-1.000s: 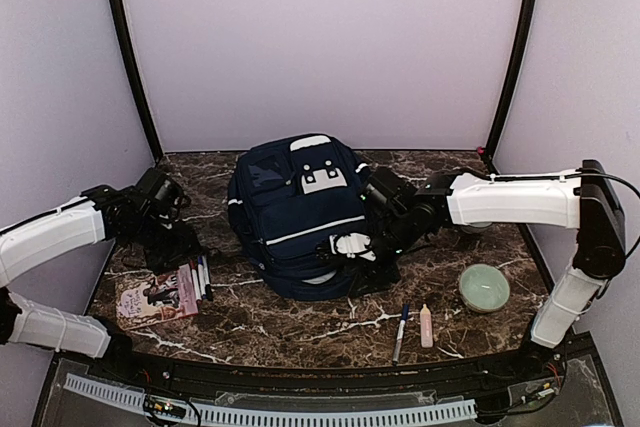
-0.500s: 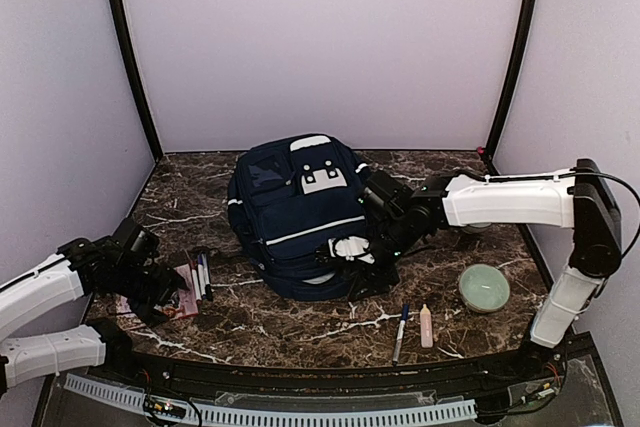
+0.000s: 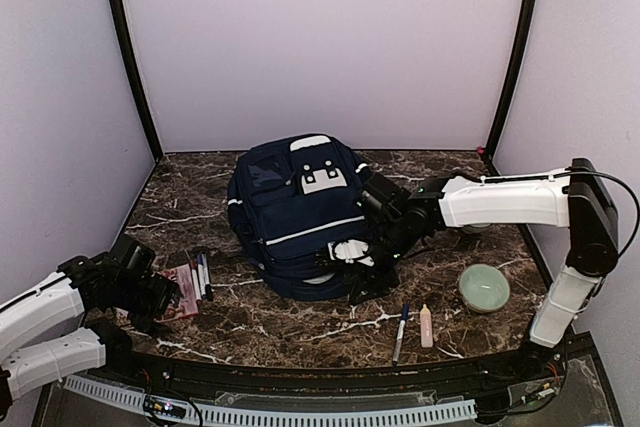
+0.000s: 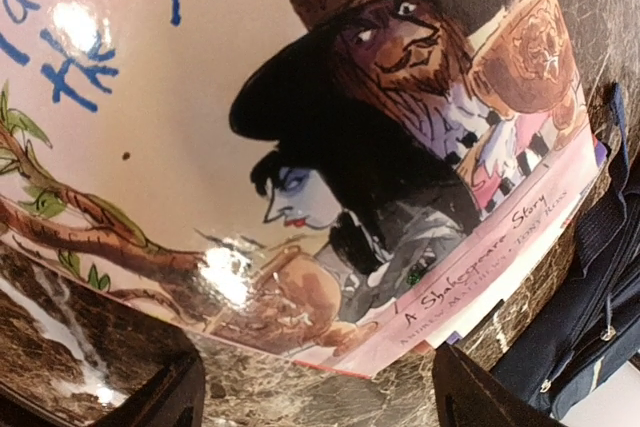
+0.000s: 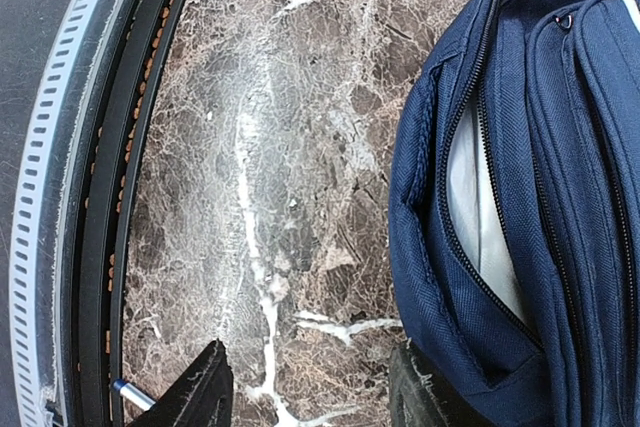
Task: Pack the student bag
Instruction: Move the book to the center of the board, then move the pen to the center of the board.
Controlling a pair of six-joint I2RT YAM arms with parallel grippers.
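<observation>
The left gripper (image 3: 152, 297) hangs jaws apart just over the book (image 4: 300, 147), which lies at the table's (image 3: 280, 322) near left, off to the left of the bag (image 3: 295, 209) at the centre. The right gripper (image 5: 310, 392) is also apart and empty, beside the bag's unzipped mouth (image 5: 478, 217) at its near edge. The left arm is far nearer the book, so it likely lifts it and carries it rightward.

Bare surface (image 3: 280, 322) lies open at near edge between picture book (image 4: 320, 147) and marker (image 3: 401, 330) | student bag (image 3: 295, 207) blocks centre | bowl (image 3: 484, 288), pink tube (image 3: 426, 326) crowd near-right corner
</observation>
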